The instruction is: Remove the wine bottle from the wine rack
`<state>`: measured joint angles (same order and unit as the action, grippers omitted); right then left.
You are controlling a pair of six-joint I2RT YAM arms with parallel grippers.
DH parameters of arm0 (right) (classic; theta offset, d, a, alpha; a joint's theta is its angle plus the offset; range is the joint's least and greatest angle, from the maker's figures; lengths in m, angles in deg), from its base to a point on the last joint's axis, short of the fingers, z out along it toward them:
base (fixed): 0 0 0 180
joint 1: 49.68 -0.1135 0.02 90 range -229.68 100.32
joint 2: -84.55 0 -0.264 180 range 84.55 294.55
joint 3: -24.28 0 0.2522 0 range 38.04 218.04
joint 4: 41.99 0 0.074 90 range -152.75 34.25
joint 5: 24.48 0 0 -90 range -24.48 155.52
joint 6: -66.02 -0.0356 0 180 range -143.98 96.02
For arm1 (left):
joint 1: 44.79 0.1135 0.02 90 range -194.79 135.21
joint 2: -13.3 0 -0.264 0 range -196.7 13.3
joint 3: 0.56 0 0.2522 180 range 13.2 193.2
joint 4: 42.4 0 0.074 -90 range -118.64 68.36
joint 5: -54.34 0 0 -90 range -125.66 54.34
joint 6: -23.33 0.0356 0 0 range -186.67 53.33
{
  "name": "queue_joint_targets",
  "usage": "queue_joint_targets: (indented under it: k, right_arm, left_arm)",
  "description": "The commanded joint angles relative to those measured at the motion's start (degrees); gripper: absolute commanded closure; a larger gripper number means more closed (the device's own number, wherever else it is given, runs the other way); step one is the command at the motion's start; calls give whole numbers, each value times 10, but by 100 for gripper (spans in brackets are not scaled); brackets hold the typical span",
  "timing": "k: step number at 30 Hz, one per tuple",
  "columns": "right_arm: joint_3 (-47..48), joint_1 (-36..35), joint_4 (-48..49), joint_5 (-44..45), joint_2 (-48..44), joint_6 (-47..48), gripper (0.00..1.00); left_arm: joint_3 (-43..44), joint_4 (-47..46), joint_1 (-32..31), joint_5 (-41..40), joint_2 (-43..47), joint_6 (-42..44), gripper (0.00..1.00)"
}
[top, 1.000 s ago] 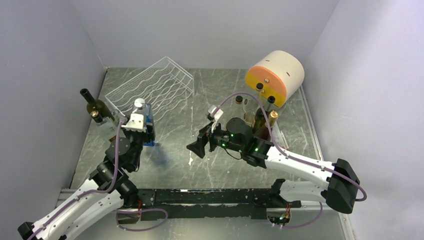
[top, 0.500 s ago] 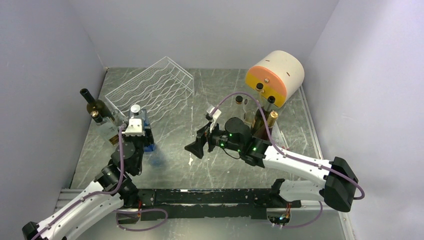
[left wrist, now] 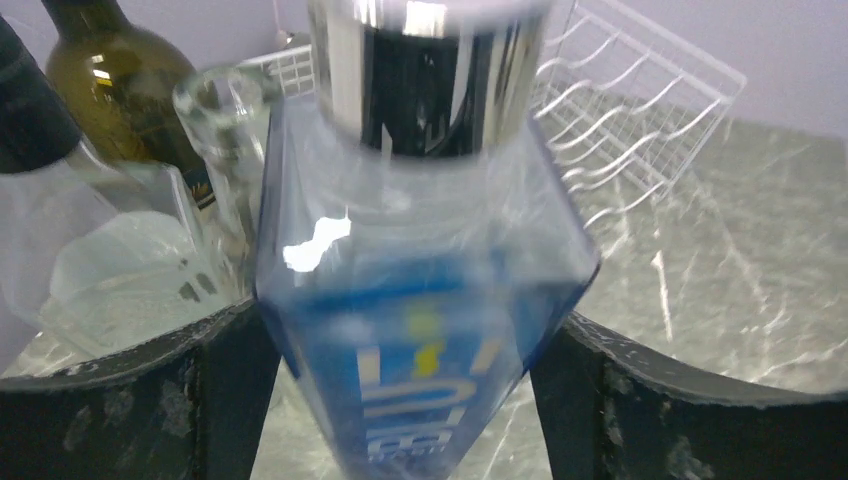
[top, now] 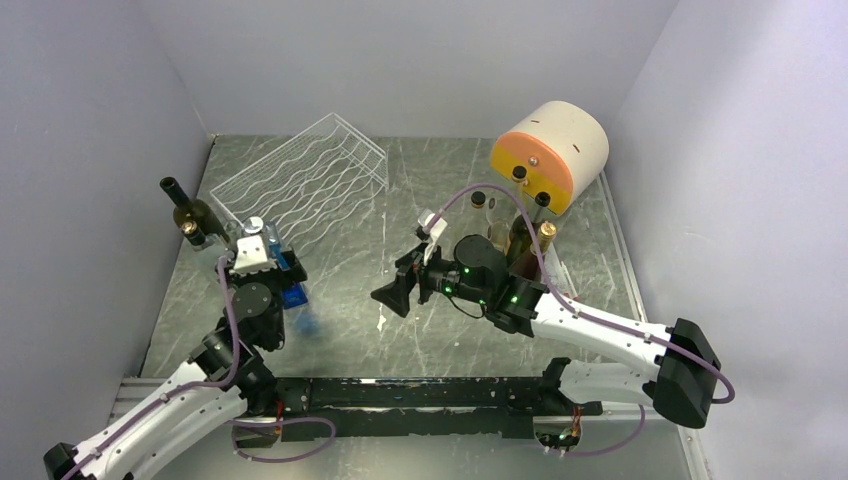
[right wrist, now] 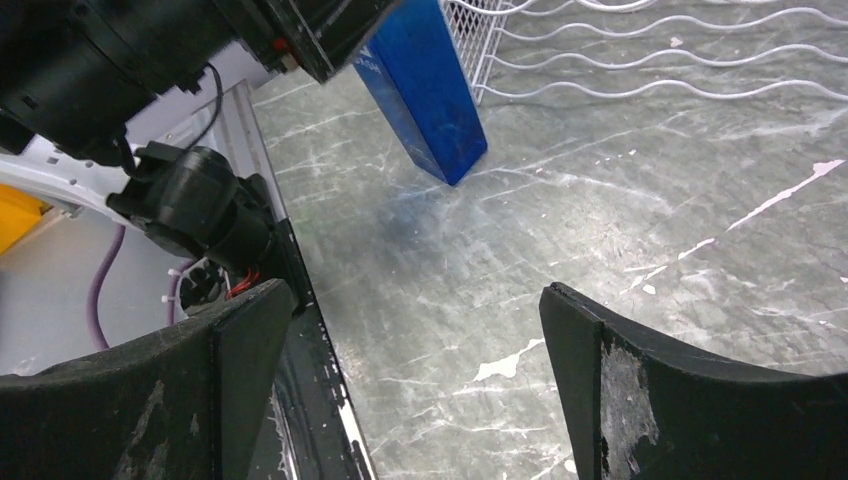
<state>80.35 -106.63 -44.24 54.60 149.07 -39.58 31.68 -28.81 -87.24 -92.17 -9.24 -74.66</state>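
Blue bottle | label unreadable | left end effector straddles it, grip unclear | right end effector released

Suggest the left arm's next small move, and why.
Probably open the left gripper fully, then back off slowly: the blue bottle sits between its fingers, clear of the wine rack, its base down at the table.

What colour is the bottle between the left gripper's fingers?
Translucent blue bottle, shiny silver cap; clearest in the left wrist view.

Robot lab enclosure — blank lilac walls, marbled tabletop
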Motion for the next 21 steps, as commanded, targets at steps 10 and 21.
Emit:
queue_joint_targets:
  k: [10, 21]
  right_arm:
    - [79, 4, -103, 85, 6, 16, 0]
    - [310, 14, -288, 225, 77, 66, 0]
  left_arm:
    - [199, 280, 4, 34, -24, -216, 0]
    - [411, 357, 4, 219, -65, -139, 0]
